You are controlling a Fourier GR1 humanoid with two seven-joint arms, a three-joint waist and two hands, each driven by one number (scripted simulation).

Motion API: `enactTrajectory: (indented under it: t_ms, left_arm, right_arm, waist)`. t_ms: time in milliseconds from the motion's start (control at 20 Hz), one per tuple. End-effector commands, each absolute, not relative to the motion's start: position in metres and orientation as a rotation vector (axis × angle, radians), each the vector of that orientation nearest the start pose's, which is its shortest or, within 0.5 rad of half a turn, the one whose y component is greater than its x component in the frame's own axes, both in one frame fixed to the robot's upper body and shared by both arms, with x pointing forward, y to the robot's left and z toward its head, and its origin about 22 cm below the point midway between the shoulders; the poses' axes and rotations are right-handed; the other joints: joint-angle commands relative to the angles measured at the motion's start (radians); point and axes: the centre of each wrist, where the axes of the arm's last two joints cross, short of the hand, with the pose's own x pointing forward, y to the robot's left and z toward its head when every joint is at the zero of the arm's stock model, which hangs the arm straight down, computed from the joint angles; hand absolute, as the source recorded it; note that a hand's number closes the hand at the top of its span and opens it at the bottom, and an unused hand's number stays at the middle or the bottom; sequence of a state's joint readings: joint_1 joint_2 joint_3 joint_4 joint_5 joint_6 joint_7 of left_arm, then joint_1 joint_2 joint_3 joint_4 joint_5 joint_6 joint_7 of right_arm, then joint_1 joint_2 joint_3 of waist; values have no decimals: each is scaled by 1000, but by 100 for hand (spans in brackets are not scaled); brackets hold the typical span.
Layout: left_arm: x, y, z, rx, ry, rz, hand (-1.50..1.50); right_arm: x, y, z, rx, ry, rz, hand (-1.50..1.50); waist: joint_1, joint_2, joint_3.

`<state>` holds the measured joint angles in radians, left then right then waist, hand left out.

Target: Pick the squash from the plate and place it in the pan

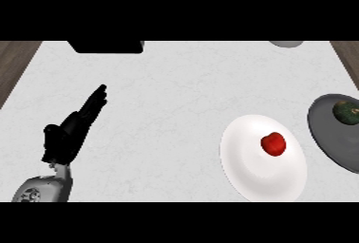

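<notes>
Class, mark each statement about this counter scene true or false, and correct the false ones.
1. A red item lies on the white plate. True.
2. The left robot hand holds the red item. False: it is open, holds nothing and is far left of the plate.
3. A dark green item lies in the grey dish at the right edge. True.
4. The right robot hand is over the plate. False: it is not in view.
</notes>
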<state>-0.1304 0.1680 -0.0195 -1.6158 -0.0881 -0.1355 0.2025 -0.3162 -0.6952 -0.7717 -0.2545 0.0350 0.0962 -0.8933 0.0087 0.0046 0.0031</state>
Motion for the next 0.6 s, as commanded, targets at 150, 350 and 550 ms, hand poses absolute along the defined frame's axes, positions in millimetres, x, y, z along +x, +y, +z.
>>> enactTrajectory:
  t_ms: [150,350,550]
  left_arm:
    - [272,248,54,98,-1509,-344,0]
    - [261,246,54,79,-1486,-337,0]
    - [262,266,54,95,-1504,-351,0]
  right_arm:
    - [127,-555,-51,-778,-1735,-309,-150]
    - [112,-530,-83,-759,-1719,-299,-150]
    - [104,-523,-91,-764,-1732,-278,-150]
  waist:
    - [-6,-2,-1]
    - [-8,-5,-3]
    - [-8,-5,-3]
